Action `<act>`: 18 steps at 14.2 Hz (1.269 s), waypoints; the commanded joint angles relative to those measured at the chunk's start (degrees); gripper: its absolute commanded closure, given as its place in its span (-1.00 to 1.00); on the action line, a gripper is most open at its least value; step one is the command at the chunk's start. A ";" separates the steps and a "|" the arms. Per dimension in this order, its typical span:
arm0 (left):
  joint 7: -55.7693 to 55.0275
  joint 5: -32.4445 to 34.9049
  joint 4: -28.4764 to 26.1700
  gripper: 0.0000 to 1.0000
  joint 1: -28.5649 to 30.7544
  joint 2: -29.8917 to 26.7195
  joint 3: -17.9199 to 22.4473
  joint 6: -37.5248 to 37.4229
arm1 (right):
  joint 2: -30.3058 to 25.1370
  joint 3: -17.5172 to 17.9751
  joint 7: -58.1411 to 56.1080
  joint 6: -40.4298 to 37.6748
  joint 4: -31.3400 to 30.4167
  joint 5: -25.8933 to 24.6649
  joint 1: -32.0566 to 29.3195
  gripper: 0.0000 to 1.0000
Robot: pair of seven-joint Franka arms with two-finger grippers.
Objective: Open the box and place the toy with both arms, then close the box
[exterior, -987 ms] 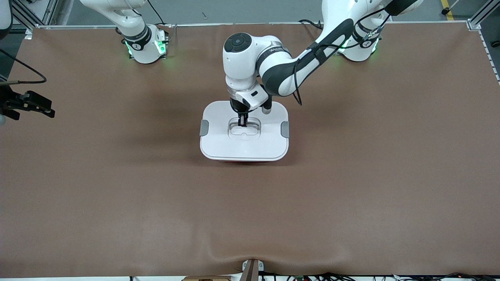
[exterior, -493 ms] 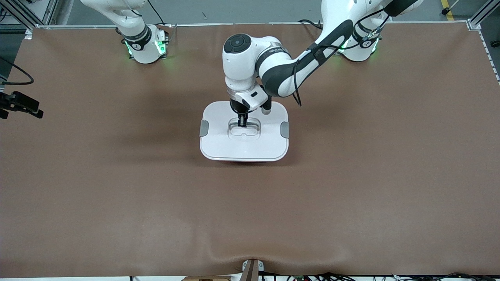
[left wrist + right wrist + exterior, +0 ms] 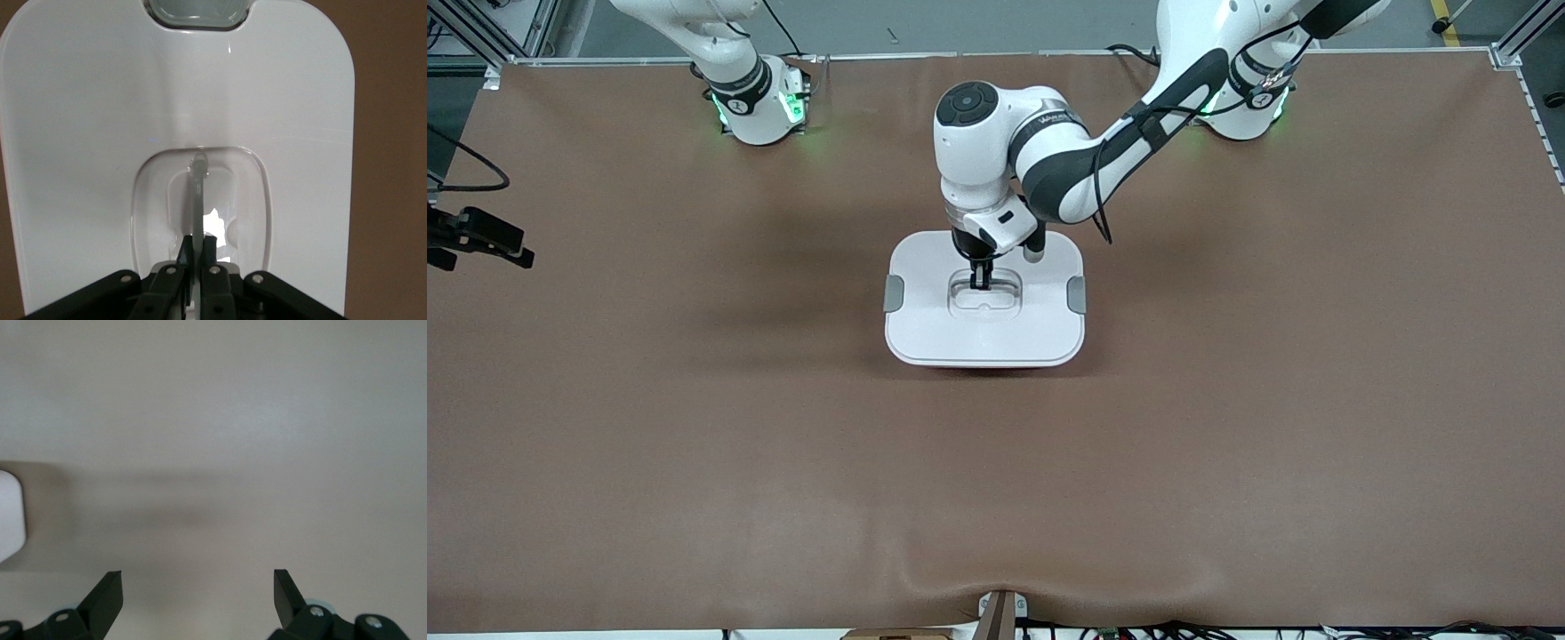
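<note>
The box [image 3: 985, 333] stands in the middle of the table with its white lid on and a grey clip [image 3: 893, 292] at each end. My left gripper [image 3: 980, 283] reaches straight down into the lid's recessed centre. In the left wrist view the left gripper [image 3: 198, 245] is shut on the thin upright handle [image 3: 198, 200] above the white lid [image 3: 100, 100]. My right gripper [image 3: 511, 249] hangs over the table's edge at the right arm's end, well away from the box. The right wrist view shows that gripper [image 3: 198, 583] open, with only bare table between its fingers. The toy is out of view.
Brown matting [image 3: 1227, 444] covers the whole table. A corner of the box [image 3: 10, 517] shows at the edge of the right wrist view. A small bracket [image 3: 1000, 613] sits at the table edge nearest the front camera.
My right gripper has drawn back toward the table's edge at the right arm's end. The left gripper has kept its hold on the handle, and the lid has shifted only slightly.
</note>
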 commanded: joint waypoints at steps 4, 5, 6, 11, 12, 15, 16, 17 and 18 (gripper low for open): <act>-7.22 2.73 -1.29 1.00 -0.54 -0.13 -0.15 -0.62 | 1.08 0.52 -0.35 -0.50 1.22 0.71 -0.22 -1.00; -7.22 2.73 -1.47 1.00 -0.54 -0.65 -0.15 -0.97 | 1.09 0.52 -0.35 -0.67 1.05 0.53 -0.30 -1.00; -7.31 2.73 -1.48 1.00 -0.45 -0.66 -0.15 -1.32 | 1.09 0.52 -0.35 -0.93 0.96 -0.08 -0.56 -1.00; -8.89 2.81 -1.56 1.00 -0.62 -0.66 -0.15 -1.41 | 0.82 0.52 -0.53 -2.78 1.05 -2.63 -0.65 -1.00; -8.89 2.82 -1.56 1.00 -0.62 -0.74 -0.15 -1.41 | 0.74 0.52 -0.53 -2.87 1.05 -2.72 -0.57 -1.00; -9.15 2.90 -1.39 1.00 -0.19 -1.27 -0.15 -1.33 | 0.65 0.52 -0.53 -2.87 1.13 -2.72 -0.57 -1.00; -9.33 2.99 -1.56 1.00 -0.01 -1.36 -0.15 -1.33 | 0.65 0.52 -0.53 -2.87 1.13 -2.72 -0.57 -1.00; -9.85 2.99 -1.65 1.00 -0.10 -1.45 -0.15 -1.33 | 0.65 0.52 -0.53 -2.78 1.13 -2.72 -0.48 -1.00; -10.81 3.08 -1.83 1.00 -0.18 -1.54 -0.15 -1.33 | 0.65 0.52 -0.53 -2.78 1.13 -2.72 -0.39 -1.00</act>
